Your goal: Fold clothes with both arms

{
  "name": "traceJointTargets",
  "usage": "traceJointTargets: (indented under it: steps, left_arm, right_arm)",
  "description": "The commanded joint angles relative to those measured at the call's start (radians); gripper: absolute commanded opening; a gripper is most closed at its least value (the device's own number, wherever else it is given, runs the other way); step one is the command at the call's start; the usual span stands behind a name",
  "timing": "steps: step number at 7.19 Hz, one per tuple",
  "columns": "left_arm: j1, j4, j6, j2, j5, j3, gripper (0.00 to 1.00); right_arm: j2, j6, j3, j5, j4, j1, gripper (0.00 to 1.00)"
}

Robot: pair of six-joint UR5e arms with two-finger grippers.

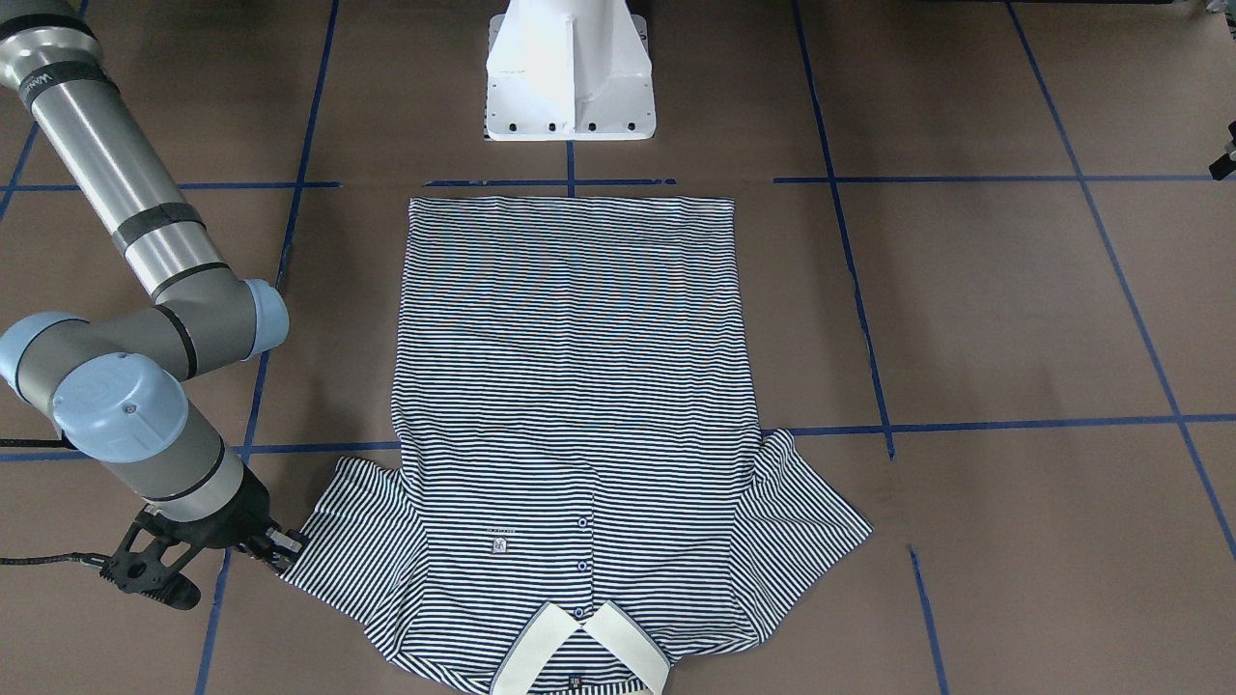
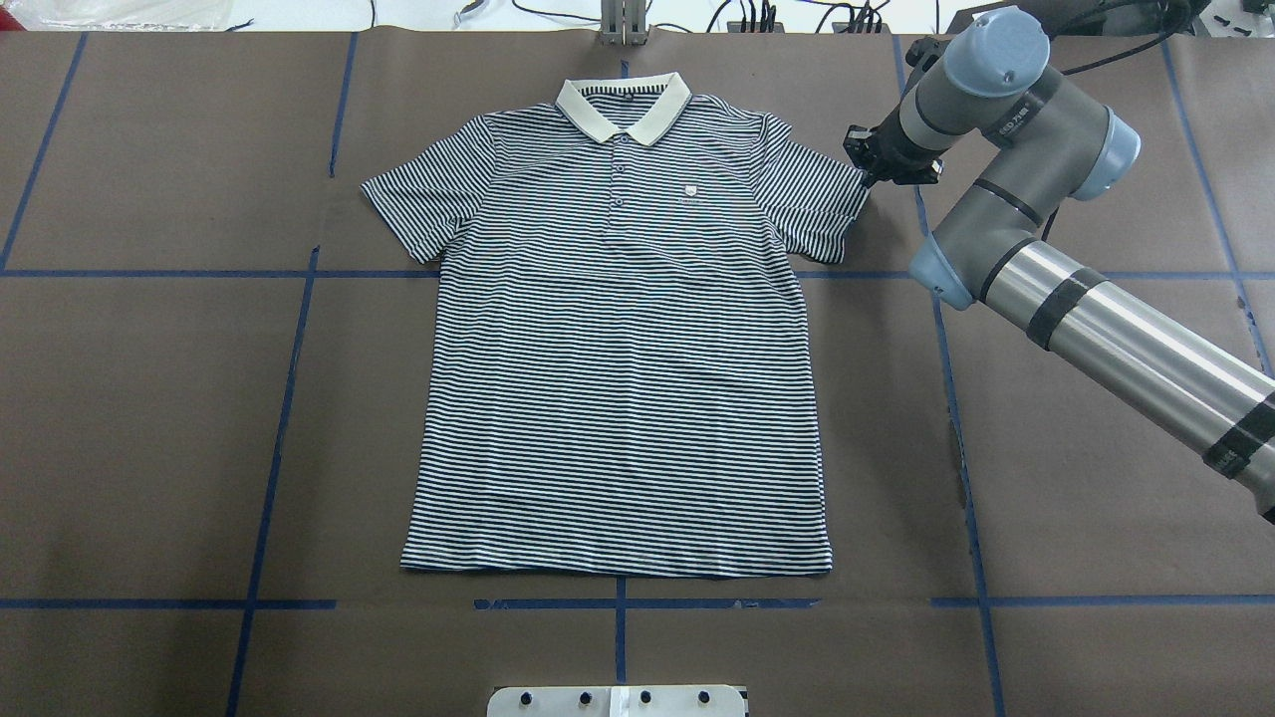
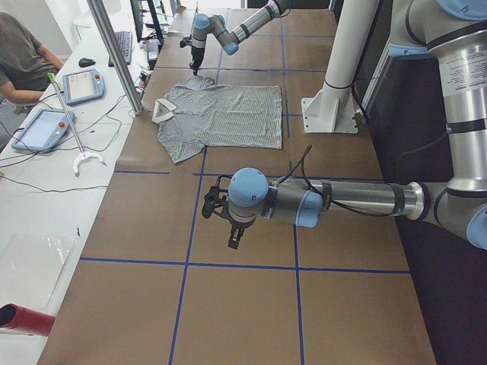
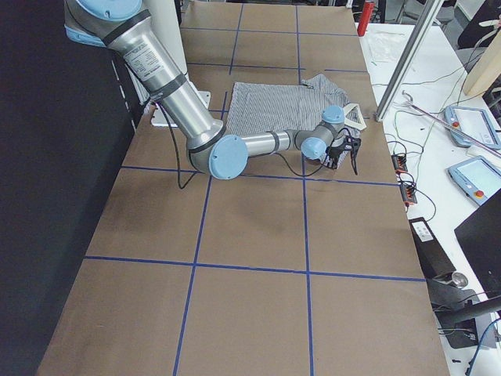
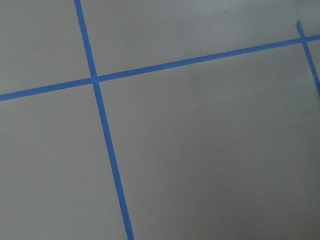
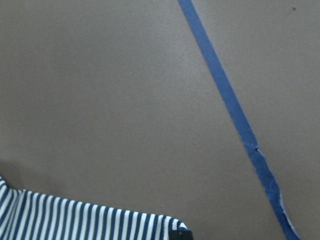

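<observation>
Light is even and diffuse from above in every view; I find no hard shadows. Front-facing view: moiré arcs ripple across the stripes of the shirt in the half nearest the base, while the stripes lower down resolve cleanly. The bare metal tube of the right arm carries a bright streak of glare and throws only a soft shadow on the table. Left wrist view reads pale and washed out, tape lines slightly soft. Right wrist view is darker and warmer. Exterior right view falls to black along its left side.
</observation>
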Motion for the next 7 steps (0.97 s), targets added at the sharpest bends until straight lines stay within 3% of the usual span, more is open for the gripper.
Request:
traceJointTargets:
  steps: [1,4,6,7]
  left_arm:
    - [0.0,0.0,0.001,0.002,0.0,-0.003,1.0]
    - [-0.002,0.0,0.001,0.002,0.0,-0.005,1.0]
    - [-0.002,0.0,0.001,0.002,-0.002,-0.002,1.0]
    - [-0.002,0.0,0.001,0.002,-0.002,0.0,1.0]
  right_arm:
    - [0.011,0.007,0.054,0.002,-0.006,0.0,0.0]
    - [0.073,0.168,0.118,-0.015,-0.017,-0.086,0.0]
    - [0.193,0.243,0.108,-0.164,-0.162,-0.164,0.0]
    - [0.213,0.243,0.082,-0.179,-0.169,-0.167,0.0]
